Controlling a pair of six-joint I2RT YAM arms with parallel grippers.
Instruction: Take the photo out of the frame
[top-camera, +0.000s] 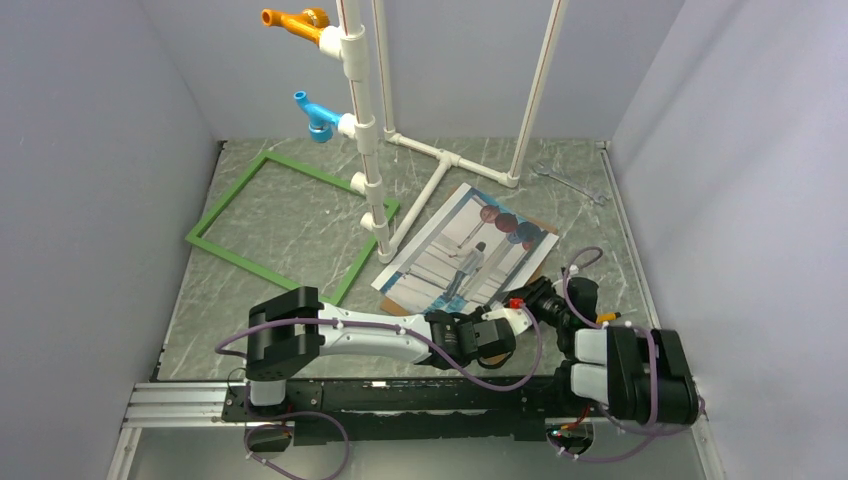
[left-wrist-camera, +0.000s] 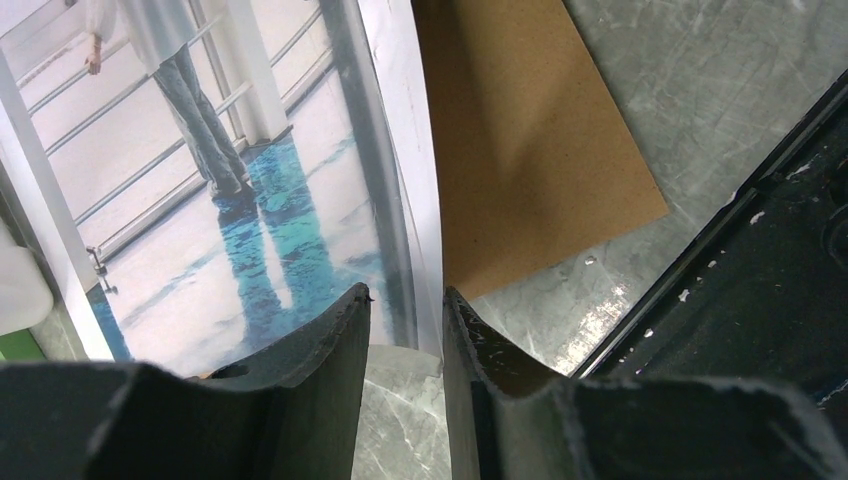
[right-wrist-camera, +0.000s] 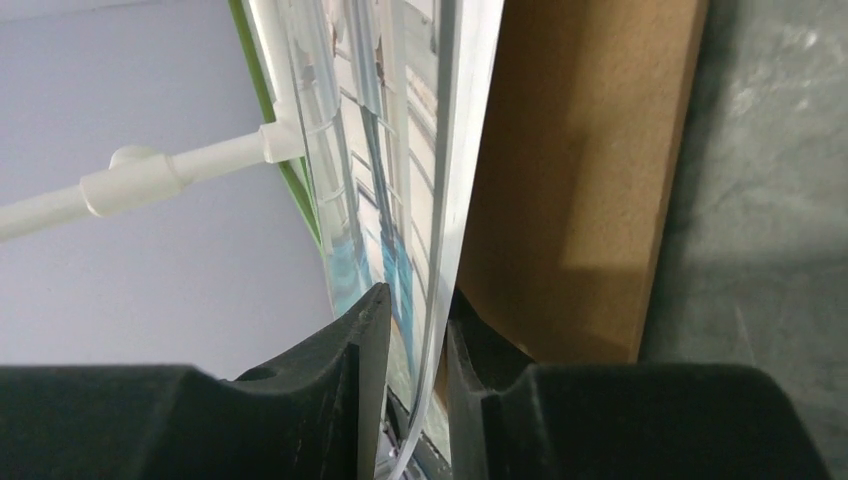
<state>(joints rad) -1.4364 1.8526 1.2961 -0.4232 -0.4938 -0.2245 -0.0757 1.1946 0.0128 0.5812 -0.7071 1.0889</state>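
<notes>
Thin bright-green rectangular frame (top-camera: 260, 267): empty, flat, counter (top-camera: 620, 270) left-back. Left pincer (left-wrist-camera: 407, 295): jaws narrow about photo's near edge; cannot tell if gripping. Large white-bordered balloon photo (top-camera: 470, 250): counter centre, on brown fibreboard backing (left-wrist-camera: 520, 150), near edge raised. Right pincer (right-wrist-camera: 417, 290): closing on that edge. Photo likely light, floppy, crease-prone; best held by white border.
</notes>
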